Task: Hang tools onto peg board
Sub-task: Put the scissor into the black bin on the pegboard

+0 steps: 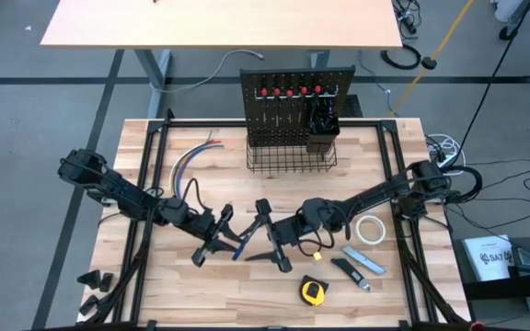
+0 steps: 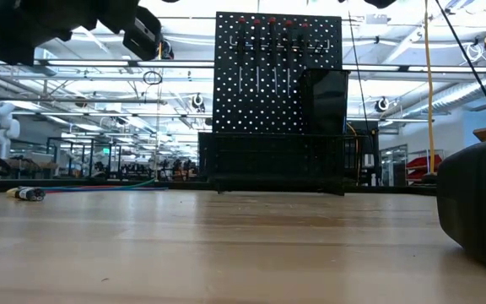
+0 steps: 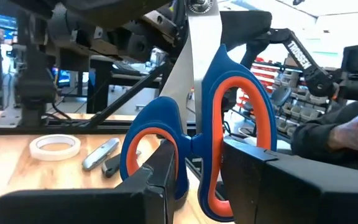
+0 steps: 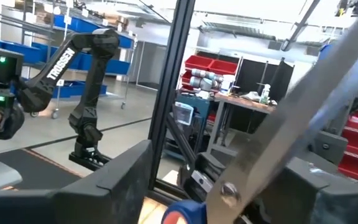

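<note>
Both grippers meet mid-table: left gripper (image 1: pixel 221 241) pinches the scissors (image 3: pixel 213 134) by their handles, right gripper (image 1: pixel 267 241) spread around the blades, likely a handover toward the peg board (image 1: pixel 294 106).

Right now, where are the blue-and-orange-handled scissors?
The scissors are held between the left gripper and right gripper, mid-table, in front of the peg board.

"TROSSEN" reads on a background robot arm (image 4: pixel 64 62).
</note>
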